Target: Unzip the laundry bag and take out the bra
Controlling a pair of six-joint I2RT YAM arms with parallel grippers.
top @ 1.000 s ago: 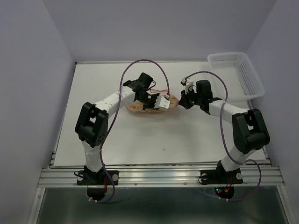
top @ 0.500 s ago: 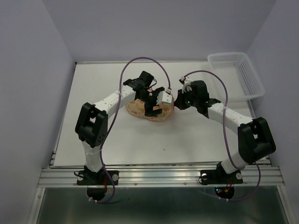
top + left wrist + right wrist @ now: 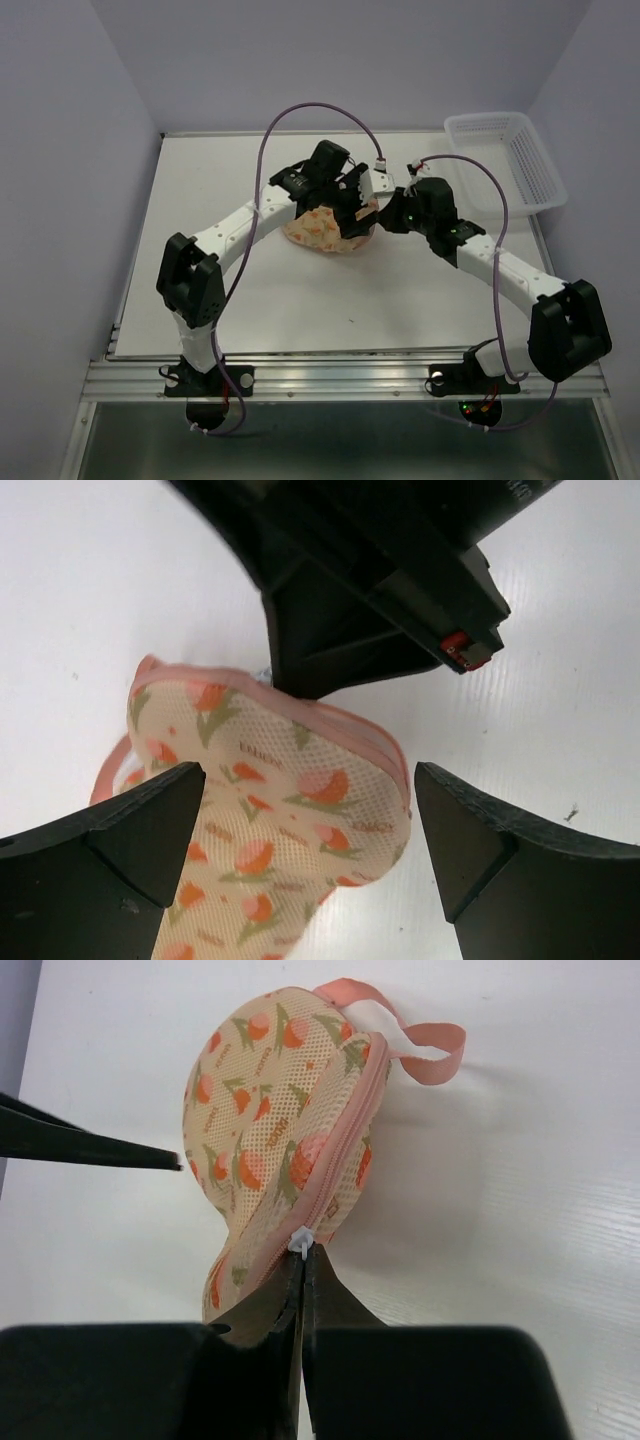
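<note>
laundry bag [image 3: 328, 232] hangs from the right gripper over the middle of the table [image 3: 300, 300], zip looking closed. right gripper [image 3: 303, 1260] is clenched on the zip pull [image 3: 300, 1239]; left gripper [image 3: 305, 795] is released, jaws wide either side of the bag. next, i judge, left must clamp the bag while right drags the pull.

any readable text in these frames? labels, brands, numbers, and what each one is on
Nothing is legible enough to quote.
laundry bag: small orange words repeated between the tulip prints, too blurred to read.
black arm housing: white marking at the top right frame edge, cut off, unreadable.
zip pull: plain white, no marking visible.
</note>
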